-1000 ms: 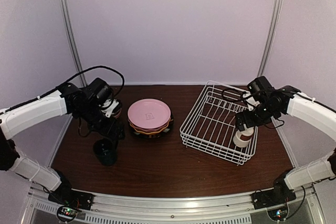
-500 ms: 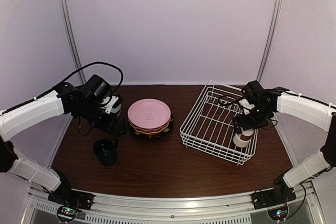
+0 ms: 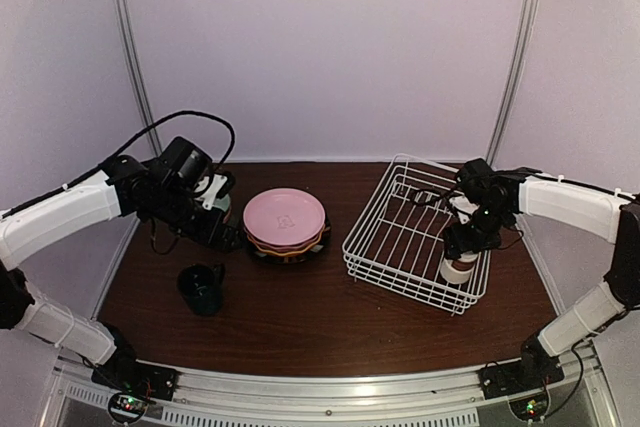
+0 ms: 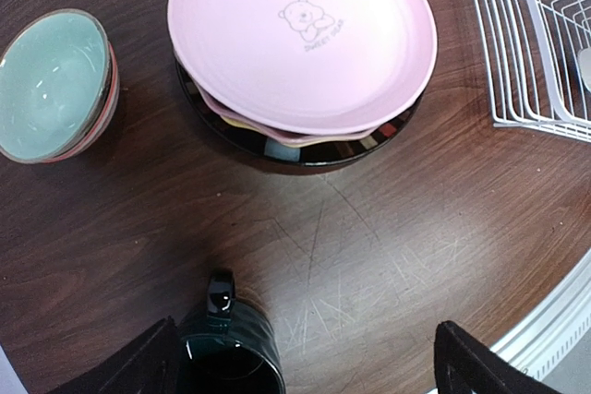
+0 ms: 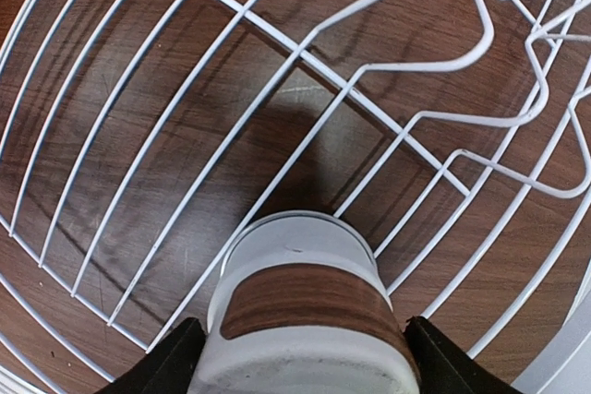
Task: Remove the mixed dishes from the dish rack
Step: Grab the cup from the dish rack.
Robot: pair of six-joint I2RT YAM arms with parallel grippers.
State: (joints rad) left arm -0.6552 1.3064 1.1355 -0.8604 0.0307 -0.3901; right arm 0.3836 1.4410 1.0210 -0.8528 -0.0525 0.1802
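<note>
White wire makes up the dish rack (image 3: 400, 232), which sits turned at an angle on the right half of the dark wooden tabletop (image 3: 320, 327). A white cup (image 3: 460, 269) with a wood-patterned band stands on the rack's floor wires in its near right corner. The right fingers (image 5: 162, 366) reach down into the rack and straddle this cup, one on each side and close against its wall. The right wrist view does not settle whether they are pressing on it or merely beside it.

Near the middle of the tabletop, toward the far edge, is a stack of plates. A pink plate (image 3: 285, 217) printed with a small bear lies on top, the edge of a yellow plate (image 4: 242, 125) peeks out below it, and a black-rimmed plate (image 4: 314, 149) lies at the bottom. Just left of the stack, a pale green bowl (image 4: 51, 80) is nested inside a red-patterned bowl (image 4: 103, 103).

A dark mug (image 3: 202, 289) stands upright on the left half of the tabletop, nearer the near edge than the stack is. The left fingers (image 4: 138, 371) are spread wide and hold nothing. They hang above the tabletop between the mug and the stack, touching neither.
</note>
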